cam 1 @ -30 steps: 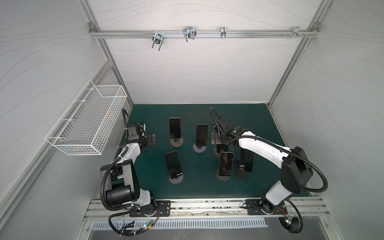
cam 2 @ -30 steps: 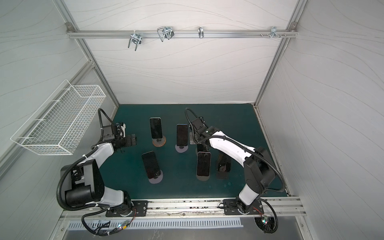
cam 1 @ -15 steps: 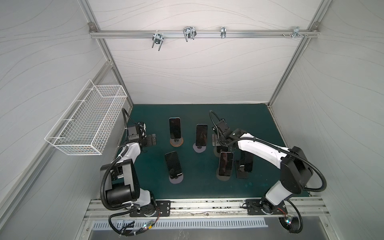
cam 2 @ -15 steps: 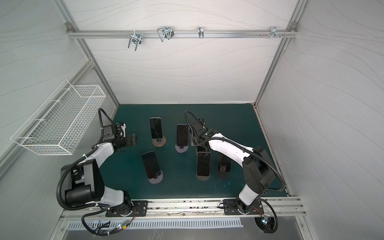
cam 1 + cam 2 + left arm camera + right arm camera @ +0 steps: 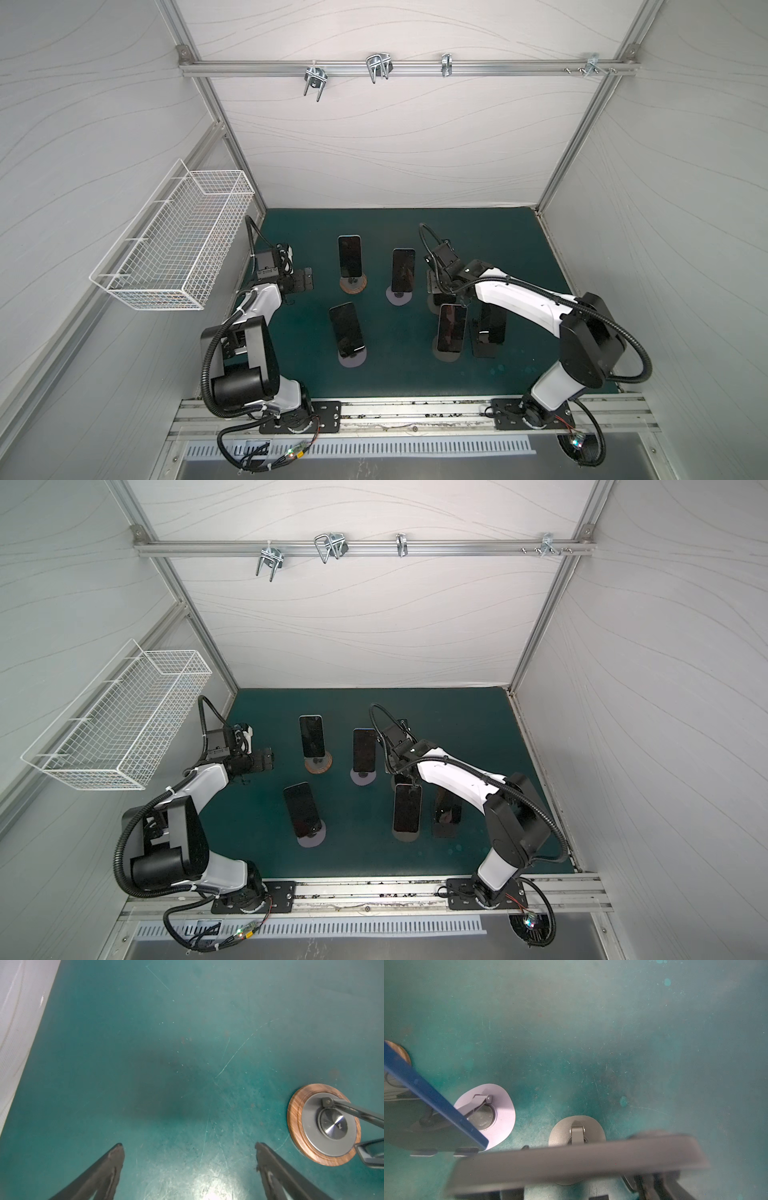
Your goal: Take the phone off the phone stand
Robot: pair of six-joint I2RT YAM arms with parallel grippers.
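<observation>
The phone (image 5: 577, 1159) shows in the right wrist view as a blurred grey edge lying straight across the jaws, above its grey phone stand (image 5: 577, 1132). It hides the fingertips; only part of one dark finger (image 5: 648, 1186) shows. In both top views my right gripper (image 5: 437, 286) (image 5: 395, 766) hangs over this stand in the back row and covers the phone. Whether the jaws press on the phone cannot be made out. My left gripper (image 5: 188, 1145) (image 5: 303, 282) stands open and empty over bare mat at the left.
Several more phones lean on stands: one on a wooden-base stand (image 5: 352, 286) (image 5: 323, 1124), a blue-cased one (image 5: 433, 1093) on a lilac stand (image 5: 399, 297), two in front (image 5: 347, 330) (image 5: 451, 328). A black stand (image 5: 489, 334) sits right. A wire basket (image 5: 174, 245) hangs on the left wall.
My right gripper has edged slightly left and lower onto the phone, and its jaws have narrowed. The left arm has not moved.
</observation>
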